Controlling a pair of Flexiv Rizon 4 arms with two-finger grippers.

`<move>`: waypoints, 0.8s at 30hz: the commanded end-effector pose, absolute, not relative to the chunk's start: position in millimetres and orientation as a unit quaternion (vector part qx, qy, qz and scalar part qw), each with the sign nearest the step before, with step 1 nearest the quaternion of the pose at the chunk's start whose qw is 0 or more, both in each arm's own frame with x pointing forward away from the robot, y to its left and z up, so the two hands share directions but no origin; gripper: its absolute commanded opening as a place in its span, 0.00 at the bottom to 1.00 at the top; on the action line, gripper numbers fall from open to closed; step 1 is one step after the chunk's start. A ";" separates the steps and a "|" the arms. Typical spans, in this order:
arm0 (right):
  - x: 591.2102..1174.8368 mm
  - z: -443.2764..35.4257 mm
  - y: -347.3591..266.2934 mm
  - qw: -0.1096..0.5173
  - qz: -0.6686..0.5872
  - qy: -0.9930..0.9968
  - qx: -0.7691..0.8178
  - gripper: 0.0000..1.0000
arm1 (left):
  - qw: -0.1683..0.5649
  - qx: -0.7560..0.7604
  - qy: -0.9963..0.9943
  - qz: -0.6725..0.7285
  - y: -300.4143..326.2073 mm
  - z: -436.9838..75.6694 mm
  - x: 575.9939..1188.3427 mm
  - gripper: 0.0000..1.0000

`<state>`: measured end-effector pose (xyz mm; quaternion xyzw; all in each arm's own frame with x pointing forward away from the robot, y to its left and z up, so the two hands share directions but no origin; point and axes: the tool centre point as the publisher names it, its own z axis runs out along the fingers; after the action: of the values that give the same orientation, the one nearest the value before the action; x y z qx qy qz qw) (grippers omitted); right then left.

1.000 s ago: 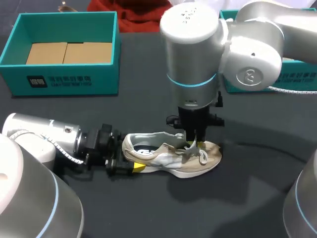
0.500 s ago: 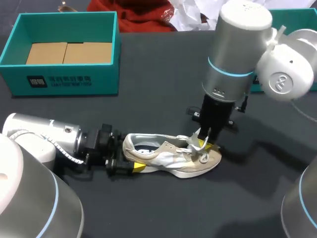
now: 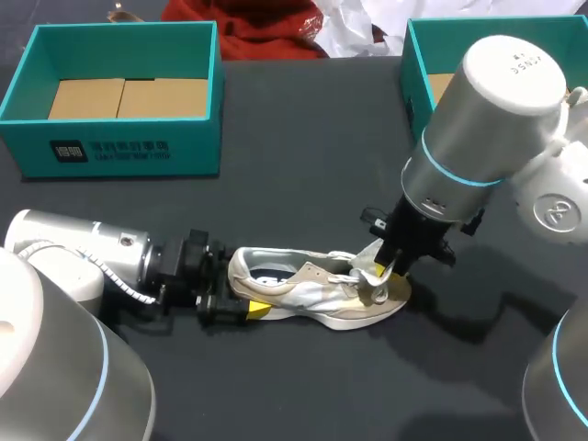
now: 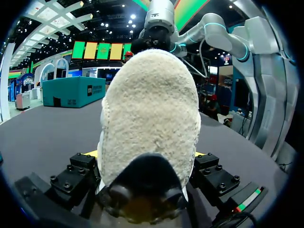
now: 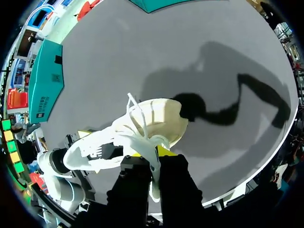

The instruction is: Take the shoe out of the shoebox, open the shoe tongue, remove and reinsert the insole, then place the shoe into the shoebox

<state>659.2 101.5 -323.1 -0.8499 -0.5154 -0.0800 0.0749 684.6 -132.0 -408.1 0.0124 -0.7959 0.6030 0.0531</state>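
Two grippers on one shoe [image 3: 317,289], which sits on the dark table [image 3: 276,386], outside both boxes. The left gripper [image 3: 241,308] is clamped across the heel, a finger on each side. The right gripper [image 3: 384,271] comes down at the toe end, fingers nearly together, pinching a white strip by the laces. Farther back there's one teal shoebox [image 3: 119,147] on the left and another box [image 3: 421,64] on the right.

Dark counter [image 3: 303,138], teal shoebox [image 3: 119,147] standing at its far left, second teal box [image 3: 418,78] at far right, pale shoe [image 3: 303,283] upright on its sole near the front middle
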 end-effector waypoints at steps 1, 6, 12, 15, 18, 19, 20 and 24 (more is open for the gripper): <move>661.7 -326.1 91.7 0.109 -0.109 -0.545 -0.824 0.00 | 0.053 0.013 -0.796 0.602 -127.8 -412.5 683.6 0.00; 666.5 -331.9 93.8 0.128 -0.116 -0.589 -0.789 0.17 | 0.053 0.013 -0.796 0.602 -127.8 -412.5 683.6 0.00; 672.2 -339.1 91.1 0.138 -0.125 -0.597 -0.780 0.25 | 0.053 0.013 -0.796 0.602 -127.8 -412.5 683.6 0.00; 673.8 -341.1 87.8 0.138 -0.131 -0.597 -0.779 0.24 | 0.053 0.013 -0.796 0.602 -127.8 -412.5 683.6 0.00; 674.1 -343.5 84.4 0.136 -0.138 -0.597 -0.778 0.22 | 0.053 0.013 -0.796 0.602 -127.8 -412.5 683.6 0.00; 673.8 -344.7 82.9 0.135 -0.141 -0.598 -0.777 0.22 | 0.053 0.013 -0.796 0.602 -127.8 -412.5 683.6 0.00; 673.4 -345.6 81.2 0.135 -0.146 -0.599 -0.776 0.23 | 0.053 0.013 -0.796 0.602 -127.8 -412.5 683.6 0.00; 671.7 -348.8 72.9 0.133 -0.155 -0.597 -0.776 0.23 | 0.053 0.013 -0.796 0.602 -127.8 -412.5 683.6 0.00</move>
<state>679.5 84.4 -346.4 -0.7783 -0.6021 -0.1306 0.1208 684.5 -131.4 -408.7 0.0126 -0.7960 0.6028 0.0530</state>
